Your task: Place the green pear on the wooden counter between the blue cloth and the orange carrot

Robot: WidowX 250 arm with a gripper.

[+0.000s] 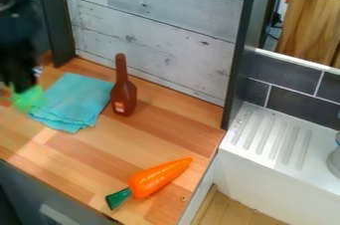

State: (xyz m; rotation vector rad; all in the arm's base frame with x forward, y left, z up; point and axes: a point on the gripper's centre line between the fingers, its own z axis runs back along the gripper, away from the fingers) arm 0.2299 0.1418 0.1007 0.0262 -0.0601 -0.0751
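The gripper point(21, 82) hangs at the left edge, blurred, over the back left of the wooden counter. Just below it is a bright green thing point(28, 98), also blurred; whether it is held cannot be told. A folded teal cloth point(74, 100) lies right beside the green thing. To the cloth's right a brown bottle point(124, 87) stands upright with its neck up. Near the counter's front right lies an orange toy carrot point(158, 178), its green top toward the lower left.
A whitewashed plank wall point(152, 25) backs the wooden counter point(93, 162), between dark upright posts. To the right is a white sink with a ridged drainboard point(272, 137), below dark tiles point(298, 98). A clear item point(335, 159) stands at the sink's right edge.
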